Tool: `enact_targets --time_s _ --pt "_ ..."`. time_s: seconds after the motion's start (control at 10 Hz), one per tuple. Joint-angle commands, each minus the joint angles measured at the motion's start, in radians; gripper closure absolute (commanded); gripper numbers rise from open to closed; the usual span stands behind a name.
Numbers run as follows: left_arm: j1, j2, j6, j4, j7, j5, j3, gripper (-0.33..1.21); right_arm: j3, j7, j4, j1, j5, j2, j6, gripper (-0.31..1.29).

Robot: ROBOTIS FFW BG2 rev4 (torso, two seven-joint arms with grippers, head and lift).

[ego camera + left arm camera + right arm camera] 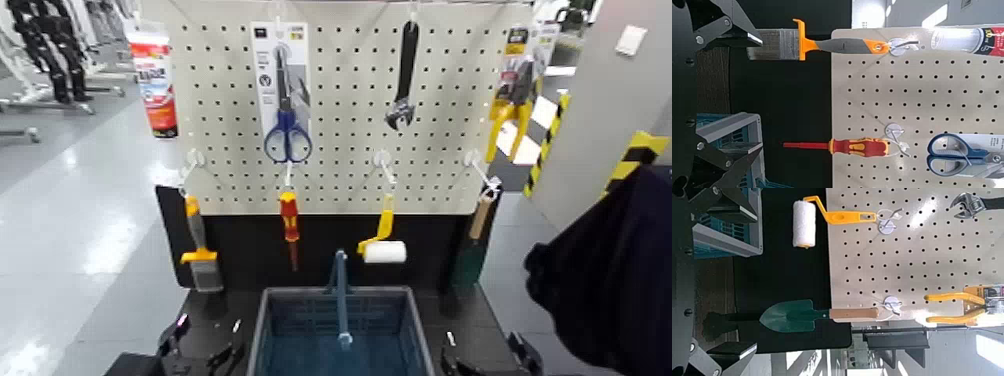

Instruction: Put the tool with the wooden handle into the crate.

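The tool with the wooden handle (478, 228) hangs from a hook at the lower right of the pegboard, its dark green head pointing down. In the right wrist view it (817, 315) is a small green trowel with a tan handle. The blue-grey crate (272, 330) stands in front of the board at the bottom centre, with its blue bar handle upright. My right gripper (707, 282) is open and empty, low and in front of the tool, well apart from it. My left gripper (746, 98) is open and empty, low by the crate's left side (727, 133).
An orange-handled paintbrush (198, 250), a red screwdriver (289, 222) and a yellow-handled roller (382, 245) hang in the lower row. Scissors (287, 110), a wrench (404, 80) and yellow pliers (512, 100) hang above. A dark blue fabric shape (610, 270) fills the right edge.
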Motion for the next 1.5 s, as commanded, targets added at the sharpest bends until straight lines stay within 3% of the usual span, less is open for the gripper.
enact_targets --time_s 0.1,0.3,0.5,0.7,1.1,1.5 --pt "-0.002 -0.001 -0.002 0.003 0.0 0.0 -0.002 0.36 -0.084 0.136 -0.001 -0.041 -0.046 -0.002 0.065 0.12" --pt "-0.003 -0.001 -0.002 0.005 0.0 0.0 -0.002 0.36 -0.172 0.324 0.011 -0.11 -0.063 -0.007 0.171 0.12" --pt "-0.006 -0.001 -0.002 0.006 0.0 0.0 -0.003 0.36 -0.212 0.433 0.043 -0.192 -0.116 -0.062 0.231 0.12" --pt "-0.008 -0.003 -0.004 0.008 0.0 0.0 -0.003 0.36 -0.256 0.488 0.057 -0.244 -0.146 -0.093 0.269 0.12" --pt "-0.015 -0.003 -0.007 0.009 0.0 0.0 -0.005 0.36 -0.245 0.601 0.164 -0.386 -0.192 -0.194 0.321 0.12" --pt "-0.023 -0.003 -0.007 0.012 0.0 0.0 -0.008 0.36 -0.241 0.71 0.284 -0.498 -0.212 -0.256 0.35 0.12"
